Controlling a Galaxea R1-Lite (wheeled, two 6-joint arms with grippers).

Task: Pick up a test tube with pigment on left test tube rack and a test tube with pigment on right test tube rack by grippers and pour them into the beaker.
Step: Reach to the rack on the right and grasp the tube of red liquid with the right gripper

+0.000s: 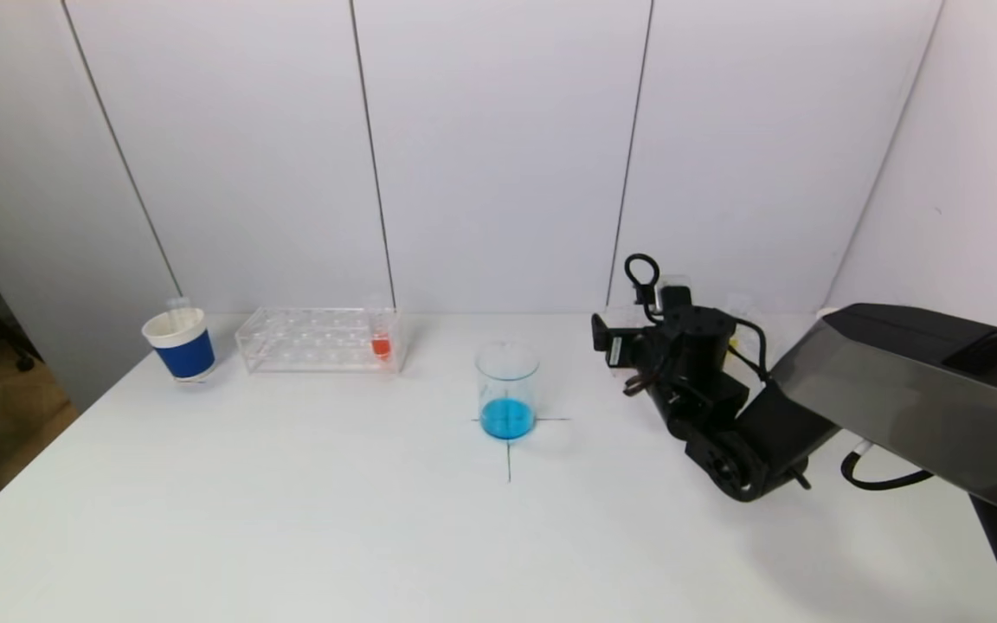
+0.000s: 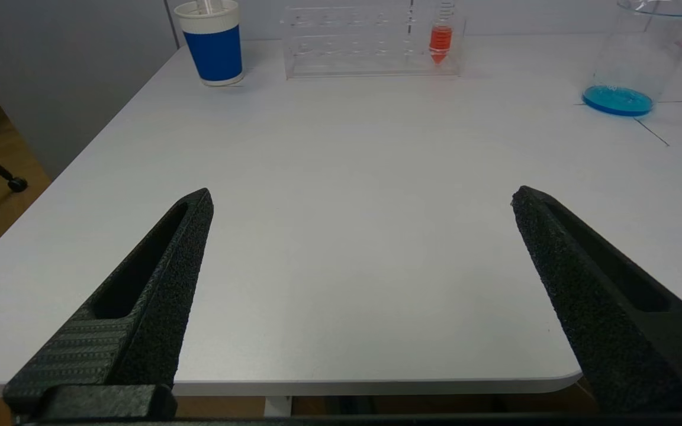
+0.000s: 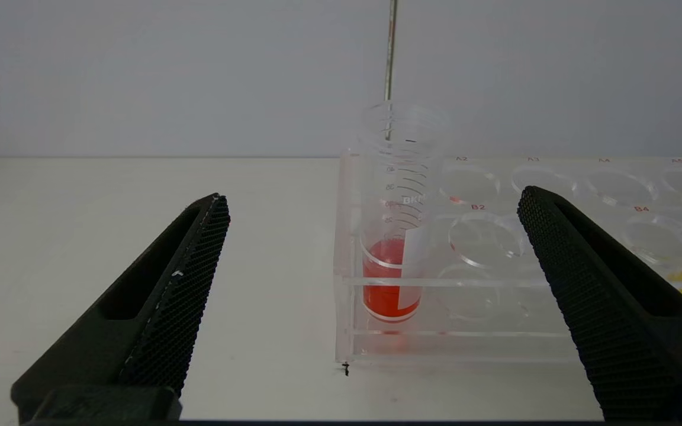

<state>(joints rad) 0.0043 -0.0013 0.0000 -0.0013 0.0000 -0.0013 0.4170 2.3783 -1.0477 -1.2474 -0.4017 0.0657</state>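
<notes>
Right wrist view: clear graduated test tube (image 3: 397, 236) holds red pigment.

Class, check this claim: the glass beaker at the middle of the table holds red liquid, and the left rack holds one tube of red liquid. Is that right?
Not quite. The beaker holds blue liquid, as the head view shows. The left rack does hold one tube of red liquid.

My head camera looks forward and down over the table (image 1: 291, 519) from well back. My left wrist camera sits low at the near edge, facing the far wall; it shares the cup (image 2: 211, 40), left rack (image 2: 370, 44) and beaker (image 2: 637, 59) with the head view. My right wrist camera is low and close to the right rack (image 3: 495, 284), facing the wall.
</notes>
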